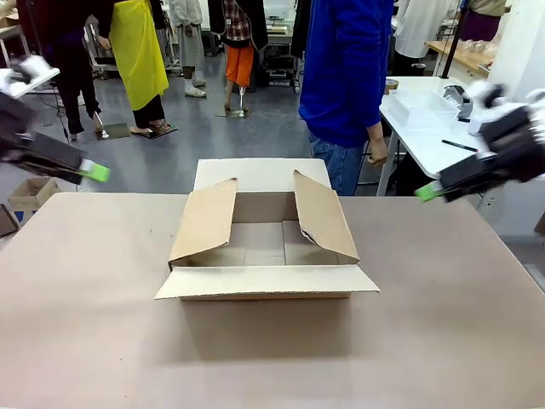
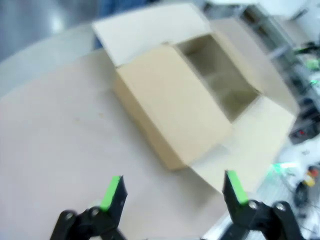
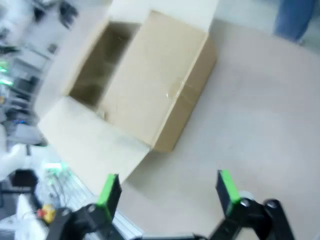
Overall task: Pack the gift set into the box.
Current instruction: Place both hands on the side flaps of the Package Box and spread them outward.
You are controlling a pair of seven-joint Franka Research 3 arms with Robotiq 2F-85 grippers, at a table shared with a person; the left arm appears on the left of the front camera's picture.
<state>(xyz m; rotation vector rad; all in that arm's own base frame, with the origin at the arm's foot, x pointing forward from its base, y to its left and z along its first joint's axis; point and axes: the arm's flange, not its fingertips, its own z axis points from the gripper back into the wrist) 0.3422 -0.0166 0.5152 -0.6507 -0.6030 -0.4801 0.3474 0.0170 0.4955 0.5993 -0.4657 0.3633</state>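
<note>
Though both wrist feeds are smeared, I can make out the box [image 1: 260, 245] sitting open in the middle of the table [image 1: 102, 298]. Its two side flaps lean inward, partly over the opening, and the near and far flaps lie spread outward. The side flaps hide part of its floor from me; the part I see is plain brown cardboard.

The left gripper [image 1: 92, 171] [image 2: 172, 187] hangs by the table's far-left corner and the right gripper [image 1: 428, 192] [image 3: 167, 187] by the far-right, both well apart from the box and blurred. On the wrist feeds each has its fingers spread wide.

A person in a blue top [image 1: 345, 77] stands behind the far flap, cut off at the frame's top.
</note>
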